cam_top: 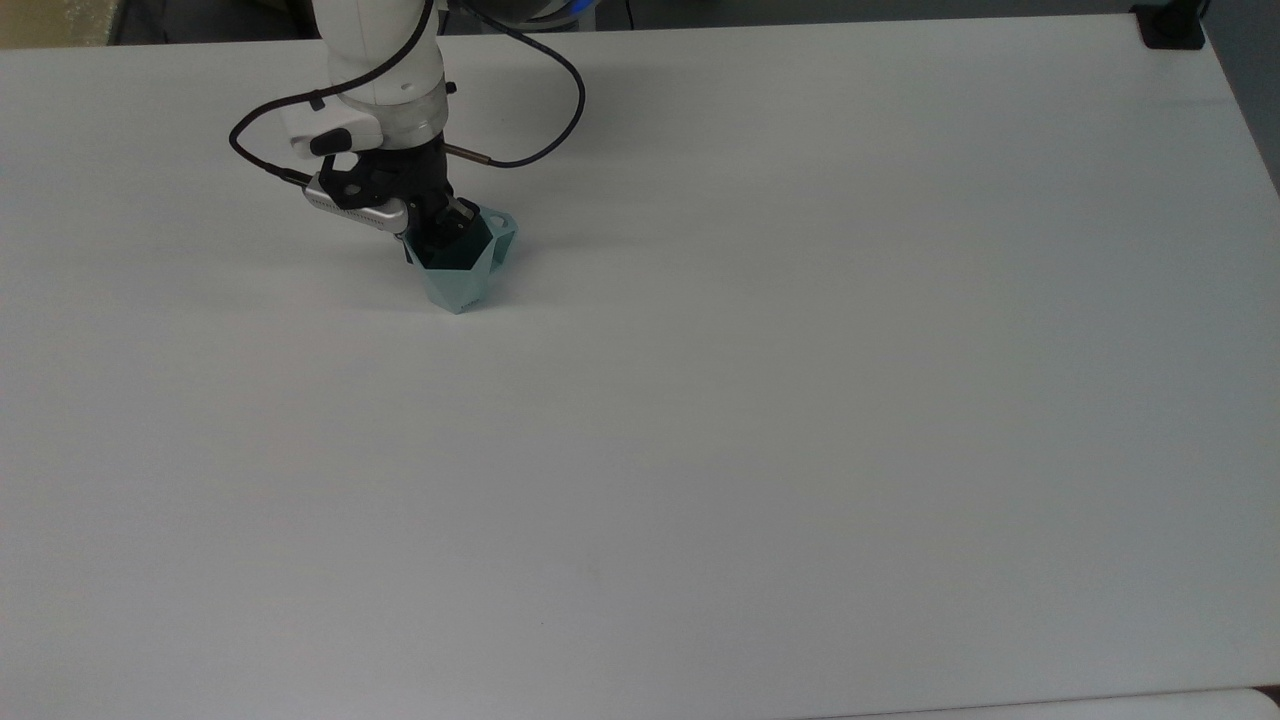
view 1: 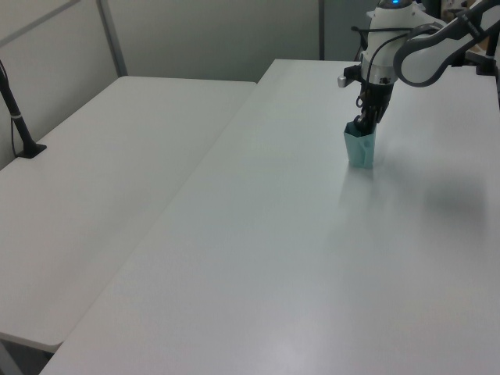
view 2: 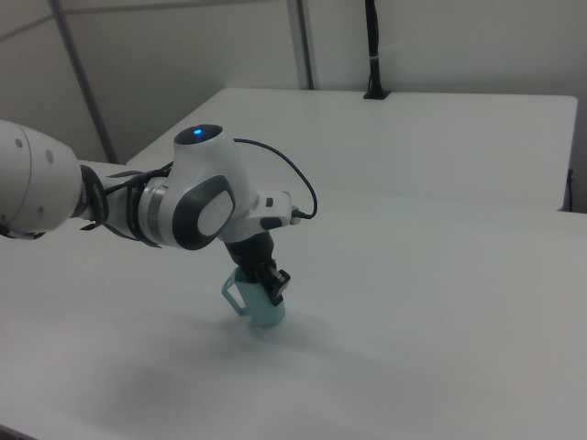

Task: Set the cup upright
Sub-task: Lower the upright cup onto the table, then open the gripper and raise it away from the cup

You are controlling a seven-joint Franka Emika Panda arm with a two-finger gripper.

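The pale teal faceted cup (cam_top: 460,285) stands upright on the white table (cam_top: 800,400), mouth up, toward the top view's upper left. Its thin angular handle (cam_top: 503,235) points to the top view's right. My gripper (cam_top: 440,238) reaches down onto the cup's rim on the side away from the handle, one finger inside the mouth and one outside, shut on the wall. In the left view the cup (view 1: 360,150) sits below the gripper (view 1: 361,125). The right view has the cup (view 2: 266,313) resting on the table under the gripper (view 2: 272,286), handle to the right view's left.
A black mount (cam_top: 1170,25) sits at the table's far right corner in the top view. A black cable (cam_top: 540,110) loops from the wrist. In the left view a second white table (view 1: 101,195) with a black post (view 1: 19,125) adjoins on the left.
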